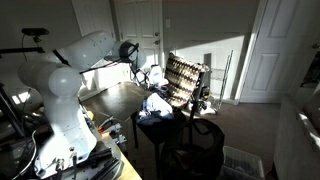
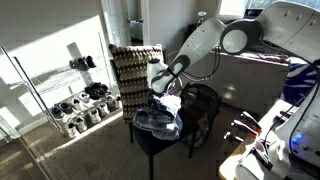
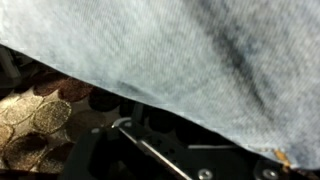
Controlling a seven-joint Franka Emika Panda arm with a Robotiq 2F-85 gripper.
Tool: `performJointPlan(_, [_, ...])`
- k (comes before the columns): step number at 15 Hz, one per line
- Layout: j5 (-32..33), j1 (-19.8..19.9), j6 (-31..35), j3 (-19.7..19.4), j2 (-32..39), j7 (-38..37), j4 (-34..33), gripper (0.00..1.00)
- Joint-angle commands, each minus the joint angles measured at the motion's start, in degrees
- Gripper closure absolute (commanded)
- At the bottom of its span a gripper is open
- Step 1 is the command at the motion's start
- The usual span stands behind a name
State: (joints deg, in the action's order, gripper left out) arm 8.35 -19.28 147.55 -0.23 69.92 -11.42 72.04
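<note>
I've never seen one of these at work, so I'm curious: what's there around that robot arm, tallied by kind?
Robot arm: 1
Denim cloth: 1
Brown patterned cushion: 1
Shoe rack: 1
Total: 4

The claw (image 2: 163,88) hangs above crumpled jeans (image 2: 156,120) on the black chair (image 2: 160,138); shoe rack (image 2: 80,100) at nine o'clock.

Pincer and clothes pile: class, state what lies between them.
Nothing that shows. In an exterior view the pincer sits right at the clothes pile, with no gap visible. In the wrist view, blue fabric fills most of the frame.
</note>
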Motion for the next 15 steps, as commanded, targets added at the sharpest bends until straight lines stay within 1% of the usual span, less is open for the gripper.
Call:
performJointPlan(1, [3.9,-2.3,15.4,-2.9,-7.1,-1.8,13.8,0.00])
performJointPlan(2, [4.6,-3.0,19.5,-3.9,-8.1,-2.3,16.3,0.00])
performJointPlan(7, [0.9,-11.7,38.8,-13.2,-12.9,-2.1,29.0,0.00])
performJointPlan(10, [-2.3,-16.9,48.0,-16.7,-15.5,2.1,37.5,0.00])
performJointPlan(14, [-7.0,-22.5,52.8,-17.7,-19.6,9.0,49.2,0.00])
performJointPlan(15, [-8.9,-24.3,50.5,-17.8,-22.0,9.9,50.7,0.00])
